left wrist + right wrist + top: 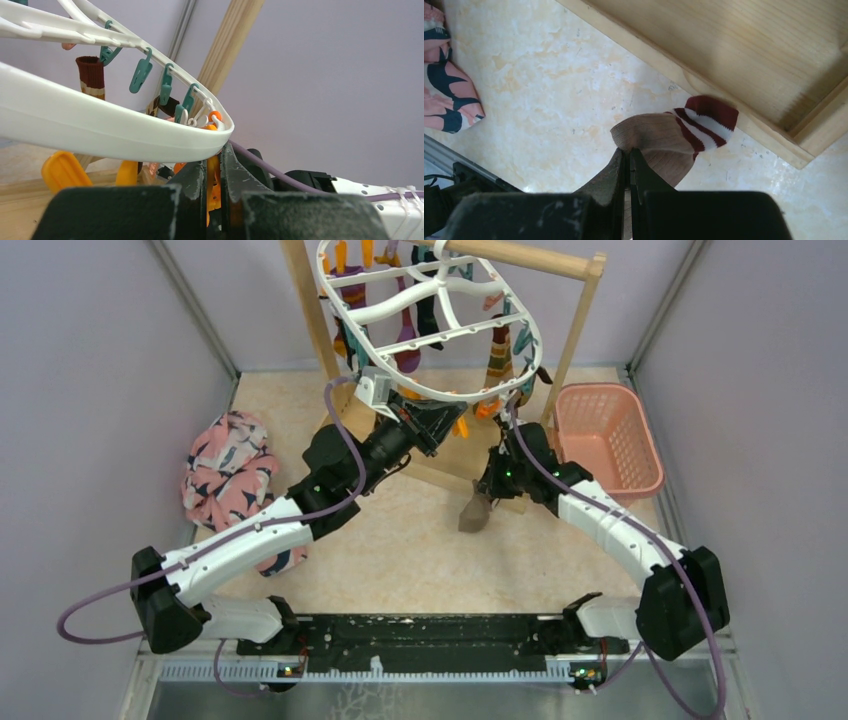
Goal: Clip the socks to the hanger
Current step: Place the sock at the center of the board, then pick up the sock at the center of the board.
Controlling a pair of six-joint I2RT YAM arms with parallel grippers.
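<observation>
The white oval hanger hangs from the wooden rack with several socks clipped on, among them a purple one and an orange-striped one. My left gripper is under the hanger's near rim, shut on an orange clip. Teal clips line the rim beyond it. My right gripper is shut on the edge of a tan sock with maroon and white stripes. The sock hangs just above the table, next to the rack's base.
The wooden rack's post and base board stand at the back centre. A pink lattice basket sits at the right. The pink bird-print cloth lies at the left and shows in the right wrist view.
</observation>
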